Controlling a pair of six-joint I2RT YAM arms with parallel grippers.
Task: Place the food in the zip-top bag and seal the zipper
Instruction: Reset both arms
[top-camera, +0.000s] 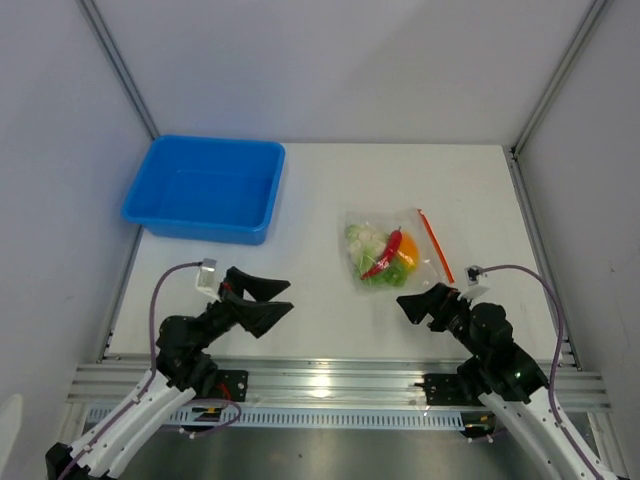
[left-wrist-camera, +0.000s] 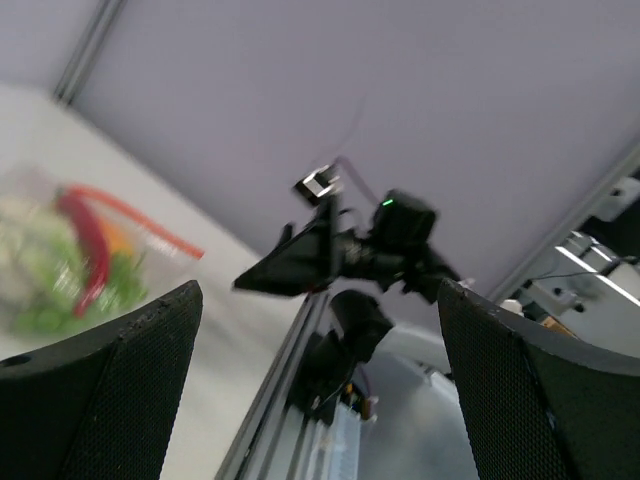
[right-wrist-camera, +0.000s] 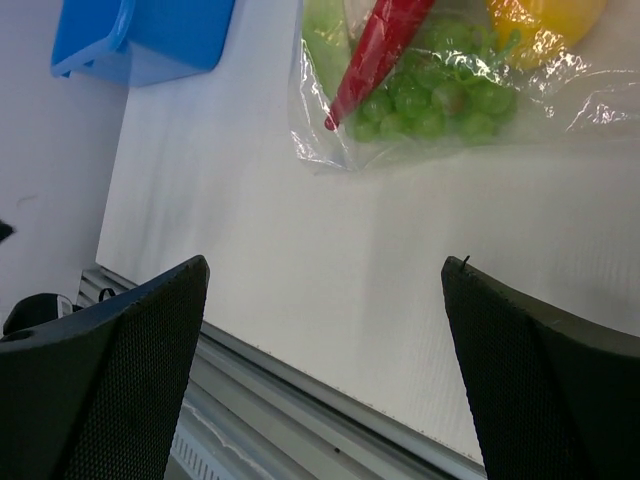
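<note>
Down at the near edge, the left gripper (top-camera: 290, 297) hangs well above the table (top-camera: 320, 330) with its jaws spread as wide as they go, and there's nothing between them. Across from it, the right gripper (top-camera: 418, 308) is just as wide open and just as empty. Both are pointed inward and forward, which looks like a ready stance with room to straddle something floppy.

Just ahead of the right gripper's fingertips lies the zip-top bag (top-camera: 395, 250), flat on the table and touching neither arm. The food (top-camera: 385, 257) looks to be inside it. The right wrist view shows the green grape bunch (right-wrist-camera: 440, 100) pressed against the clear film nearest the fingers, with the red chili pepper (right-wrist-camera: 375, 55) slanting across and the yellow-orange piece (right-wrist-camera: 545, 15) behind. The white cauliflower (top-camera: 362, 238) sits at the far left of the pile.

The zipper (top-camera: 435, 245) runs along the side of the bag away from the left gripper. Whether it's pressed shut, I can't tell. My read is that loading is done and sealing is the job in hand.

Well ahead of the left gripper sits a blue bin (top-camera: 200, 228), out of play.
</note>
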